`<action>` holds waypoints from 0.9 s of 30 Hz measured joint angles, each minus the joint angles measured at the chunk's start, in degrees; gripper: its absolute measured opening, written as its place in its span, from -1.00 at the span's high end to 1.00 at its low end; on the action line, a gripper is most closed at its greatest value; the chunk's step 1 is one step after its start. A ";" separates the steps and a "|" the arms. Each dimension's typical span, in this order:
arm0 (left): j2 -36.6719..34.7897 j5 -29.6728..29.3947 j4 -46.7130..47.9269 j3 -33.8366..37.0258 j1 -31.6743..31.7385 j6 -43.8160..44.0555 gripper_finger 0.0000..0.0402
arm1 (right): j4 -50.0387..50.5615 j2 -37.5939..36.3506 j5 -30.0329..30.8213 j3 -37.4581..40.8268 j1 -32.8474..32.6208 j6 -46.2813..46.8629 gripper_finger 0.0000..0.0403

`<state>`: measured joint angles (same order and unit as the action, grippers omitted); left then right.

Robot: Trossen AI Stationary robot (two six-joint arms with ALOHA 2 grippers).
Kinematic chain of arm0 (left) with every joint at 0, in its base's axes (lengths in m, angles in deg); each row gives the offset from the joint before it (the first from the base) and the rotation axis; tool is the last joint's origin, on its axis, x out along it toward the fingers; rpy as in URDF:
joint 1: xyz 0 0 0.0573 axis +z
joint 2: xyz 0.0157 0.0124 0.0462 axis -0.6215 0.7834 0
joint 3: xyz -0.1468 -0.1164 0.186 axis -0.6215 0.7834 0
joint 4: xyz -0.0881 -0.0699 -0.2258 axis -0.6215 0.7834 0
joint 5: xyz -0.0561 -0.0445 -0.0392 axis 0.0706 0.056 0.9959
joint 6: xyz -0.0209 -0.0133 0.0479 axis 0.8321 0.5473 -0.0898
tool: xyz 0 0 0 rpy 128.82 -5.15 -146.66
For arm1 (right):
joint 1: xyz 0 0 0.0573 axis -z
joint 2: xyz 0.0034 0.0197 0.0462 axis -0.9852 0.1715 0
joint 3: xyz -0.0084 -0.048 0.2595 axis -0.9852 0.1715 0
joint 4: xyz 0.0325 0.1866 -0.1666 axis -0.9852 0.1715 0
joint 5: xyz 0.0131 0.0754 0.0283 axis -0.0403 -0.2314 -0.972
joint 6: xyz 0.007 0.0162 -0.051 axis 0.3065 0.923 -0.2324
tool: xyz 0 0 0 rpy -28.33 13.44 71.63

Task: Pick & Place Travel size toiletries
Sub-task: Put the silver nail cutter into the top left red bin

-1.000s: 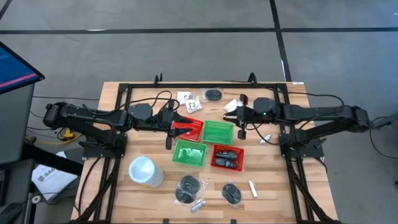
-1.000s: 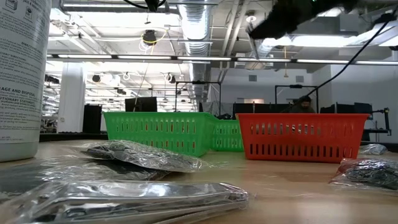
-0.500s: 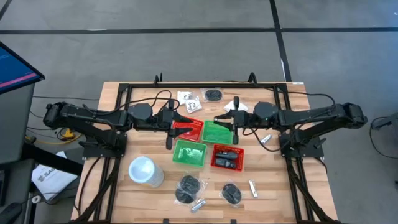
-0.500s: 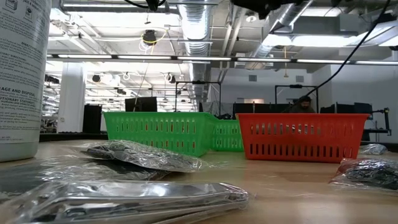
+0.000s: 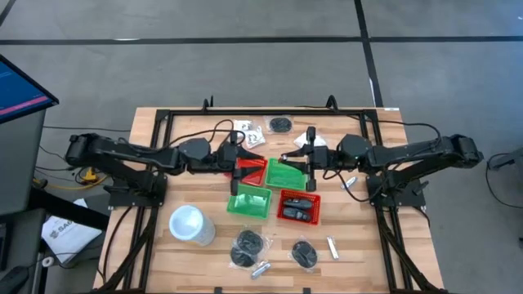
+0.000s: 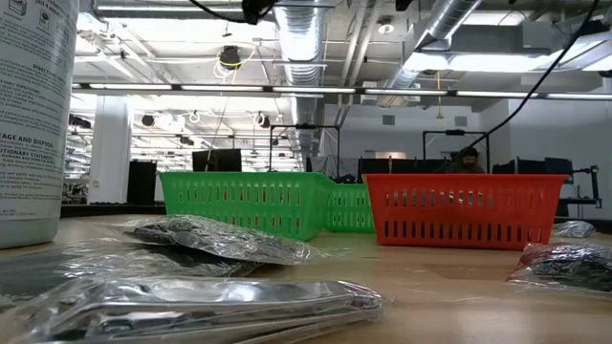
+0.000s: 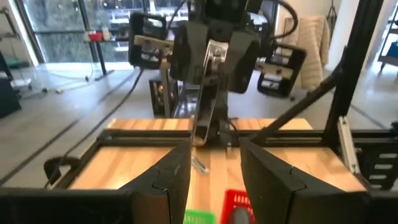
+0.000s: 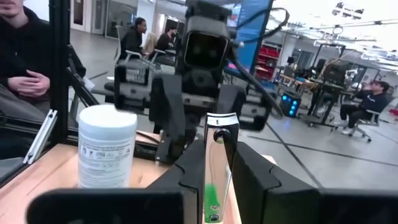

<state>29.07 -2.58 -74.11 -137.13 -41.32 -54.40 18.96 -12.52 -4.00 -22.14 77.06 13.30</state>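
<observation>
Overhead, both arms are meeting above the baskets.
Right gripper (image 5: 309, 162) is hanging over the far green basket (image 5: 286, 173); its wrist view is showing fingers (image 8: 249, 171) pinching a clear tube (image 8: 215, 165). Left gripper (image 7: 214, 171) is gaping, holding nothing, above the red basket (image 5: 249, 169).

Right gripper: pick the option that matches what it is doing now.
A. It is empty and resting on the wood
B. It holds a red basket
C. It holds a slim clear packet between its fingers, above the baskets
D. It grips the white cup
C: the right wrist view shows a slim clear packet pinched in the right gripper, which hangs above the green basket in the high view.
</observation>
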 joint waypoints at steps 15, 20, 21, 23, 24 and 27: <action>8.90 -0.01 -12.28 0.01 1.11 -1.47 0.35 | -0.23 0.00 0.01 0.00 -0.73 0.00 0.76; 8.90 0.02 -13.54 0.01 1.11 -1.46 0.35 | -0.27 0.00 0.02 0.00 -0.73 0.00 0.76; 8.89 0.02 -14.09 0.01 1.11 -1.46 0.35 | -0.25 0.00 0.03 0.00 -0.73 0.00 0.76; 8.91 0.02 -14.34 0.01 1.11 -1.46 0.35 | -0.25 0.00 0.03 0.00 -0.73 0.12 0.76; 9.20 0.02 -14.75 0.01 1.11 -1.46 0.35 | -0.28 0.08 0.03 0.00 -0.73 0.50 0.76; 9.53 0.02 -15.91 0.01 1.11 -1.46 0.35 | -0.43 1.22 0.02 0.10 -0.75 0.87 0.76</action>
<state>38.60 -2.57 -90.02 -137.12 -40.21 -55.87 18.53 -11.30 -3.98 -22.05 76.31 14.17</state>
